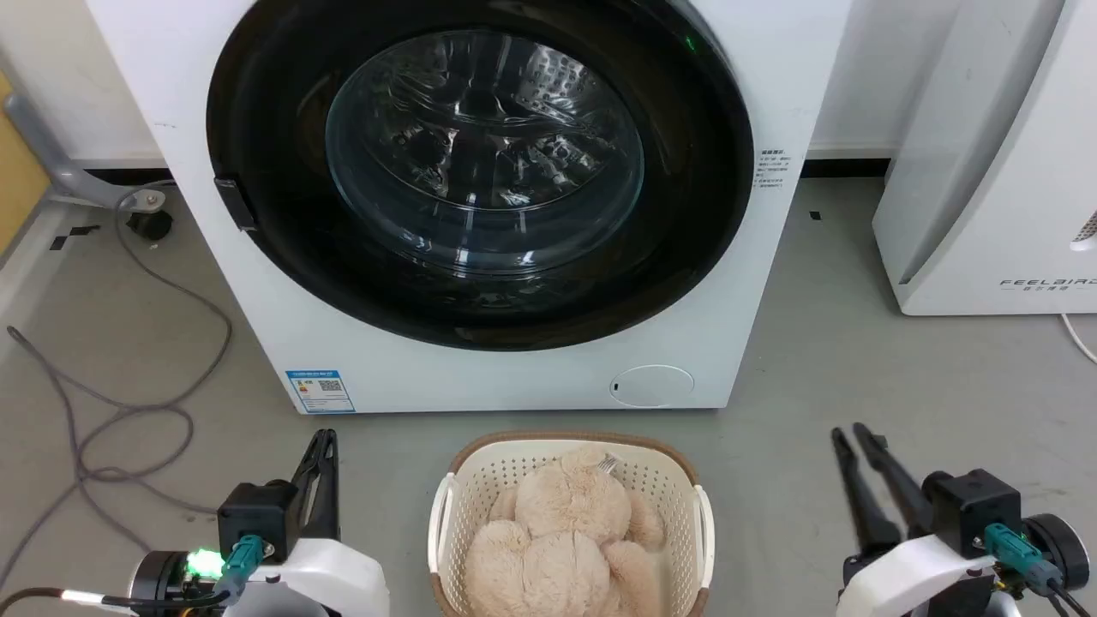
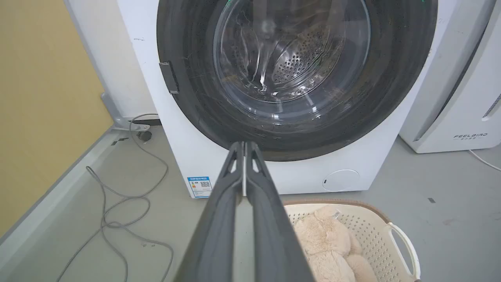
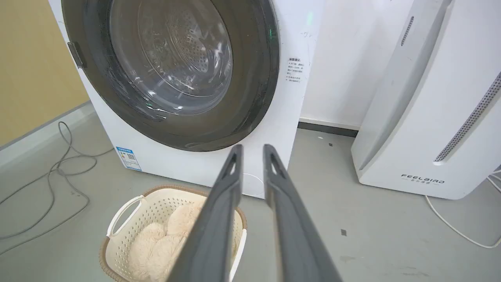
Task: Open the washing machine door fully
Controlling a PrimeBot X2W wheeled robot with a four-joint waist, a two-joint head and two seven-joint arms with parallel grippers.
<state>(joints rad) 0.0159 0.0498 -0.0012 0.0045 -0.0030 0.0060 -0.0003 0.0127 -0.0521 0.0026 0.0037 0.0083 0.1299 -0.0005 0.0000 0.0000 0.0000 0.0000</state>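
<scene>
Head view: large round glossy black-rimmed washing machine door [image 1: 480, 171] with bulging clear glass centre, shut flush on the front of the white front-loading washing machine [image 1: 514, 377], straight ahead. On the grey floor [image 1: 857, 360] just before the machine, a cream perforated plastic basket [image 1: 506, 476] holding a beige plush toy [image 1: 570, 523]. At lower left, left gripper [image 1: 324, 437], dark fingers pressed together, nothing between them. At lower right, right gripper [image 1: 848, 431], fingers a sliver apart, empty. Both well short of the door.

Left wrist view: fingers closed tip to tip, pointing toward the door's lower rim, not touching.

Right wrist view: narrow gap between the two fingers, nothing in it, tips toward the machine's lower right corner. Off to the right, a tall white appliance lettered FEELBIRD [image 3: 430, 117].
</scene>
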